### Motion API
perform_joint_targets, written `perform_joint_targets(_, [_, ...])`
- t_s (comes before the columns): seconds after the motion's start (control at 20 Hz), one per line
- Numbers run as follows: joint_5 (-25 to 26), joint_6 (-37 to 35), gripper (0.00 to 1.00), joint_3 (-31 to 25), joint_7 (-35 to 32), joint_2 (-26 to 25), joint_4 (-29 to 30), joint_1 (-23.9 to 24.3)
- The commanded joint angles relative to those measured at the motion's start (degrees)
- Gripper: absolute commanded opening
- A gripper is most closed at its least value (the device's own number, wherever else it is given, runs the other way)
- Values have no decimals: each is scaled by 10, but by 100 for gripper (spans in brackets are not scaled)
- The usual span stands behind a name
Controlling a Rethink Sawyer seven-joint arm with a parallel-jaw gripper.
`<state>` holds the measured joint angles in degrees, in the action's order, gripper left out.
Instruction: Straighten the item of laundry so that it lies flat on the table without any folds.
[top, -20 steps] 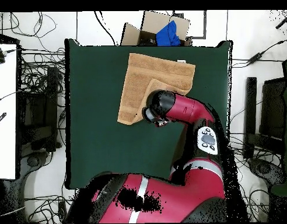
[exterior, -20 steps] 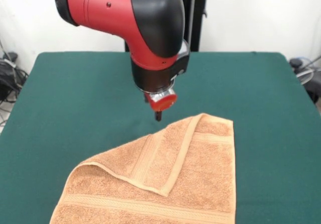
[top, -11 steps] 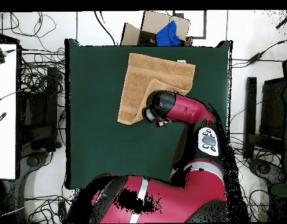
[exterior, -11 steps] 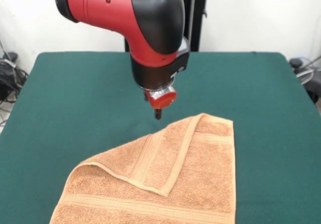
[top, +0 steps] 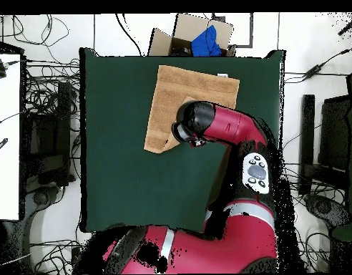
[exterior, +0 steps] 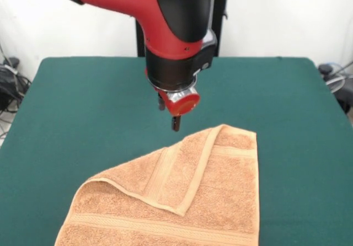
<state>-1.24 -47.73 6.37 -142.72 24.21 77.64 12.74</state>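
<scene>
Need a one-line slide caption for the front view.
End effector poised above the table just behind the towel, which lies with one corner folded over.
</scene>
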Motion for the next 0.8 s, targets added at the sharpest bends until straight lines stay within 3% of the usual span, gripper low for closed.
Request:
perform_joint_targets(0.05, [-1,-70,100,-24,-27,10,-25,-18])
perform_joint_targets(0.3, [-4,-85,100,-17,-42,11,-51,-16])
perform_joint_targets(0.8, [28,-41,100,-68,74,13,-45,-1])
